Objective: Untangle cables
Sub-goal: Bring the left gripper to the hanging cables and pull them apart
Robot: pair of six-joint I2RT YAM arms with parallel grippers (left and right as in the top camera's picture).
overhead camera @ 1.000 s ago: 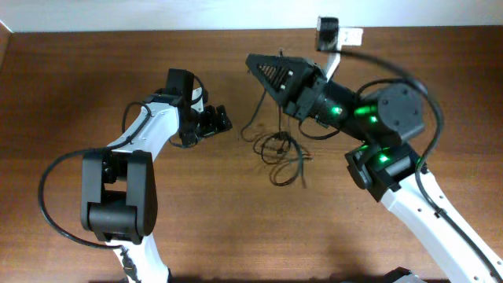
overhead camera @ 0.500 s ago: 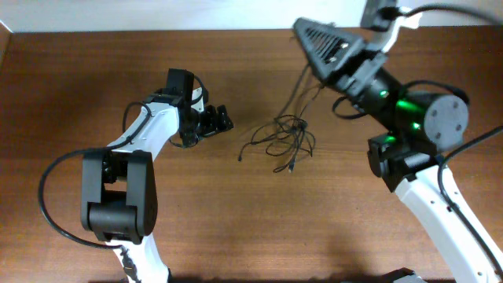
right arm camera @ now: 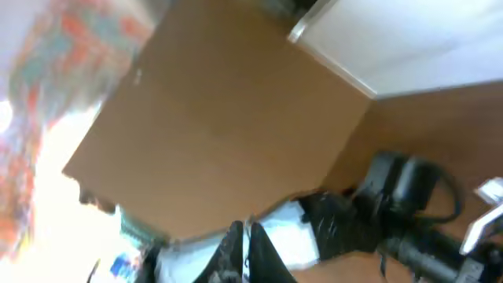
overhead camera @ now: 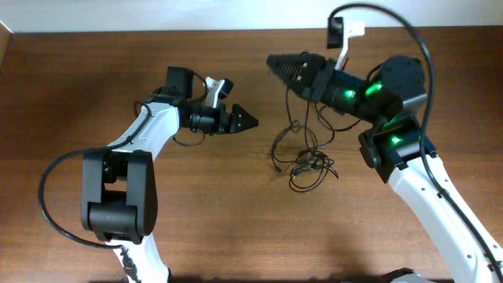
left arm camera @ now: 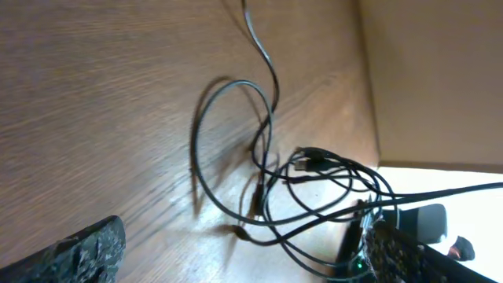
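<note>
My right gripper (overhead camera: pixel 275 61) hangs above the worktop (overhead camera: pixel 196 220), jaws together on what looks like one strand of the cables (overhead camera: pixel 306 161). The knot itself lies on the wood below, between the arms. My left gripper (overhead camera: pixel 250 121) faces it, jaws wide apart. I'd take the left in low onto a separate outer loop, then draw apart slowly. The right wrist view is blurred and hides the pinch, and I can't trace the crossings.
</note>
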